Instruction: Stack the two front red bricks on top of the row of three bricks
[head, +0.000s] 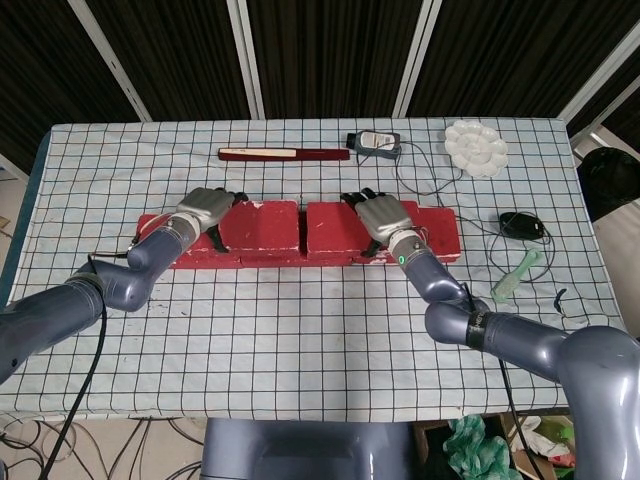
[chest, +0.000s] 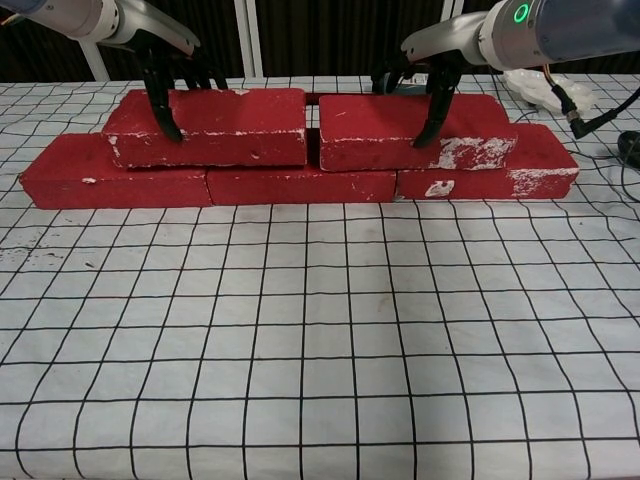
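Three red bricks lie in a row on the checked cloth: left (chest: 95, 185), middle (chest: 300, 186) and right (chest: 505, 170). Two more red bricks are above them, a left one (chest: 220, 125) (head: 262, 225) and a right one (chest: 385, 130) (head: 335, 228), with a narrow gap between them. My left hand (head: 205, 208) (chest: 165, 65) grips the left end of the upper left brick, thumb down its front face. My right hand (head: 383, 217) (chest: 435, 60) grips the upper right brick near its middle in the same way.
Along the back of the table lie a long red-and-cream stick (head: 283, 154), a small device with a cable (head: 374, 140) and a white palette (head: 476, 148). A black mouse (head: 522, 225) and a green tool (head: 515, 275) lie to the right.
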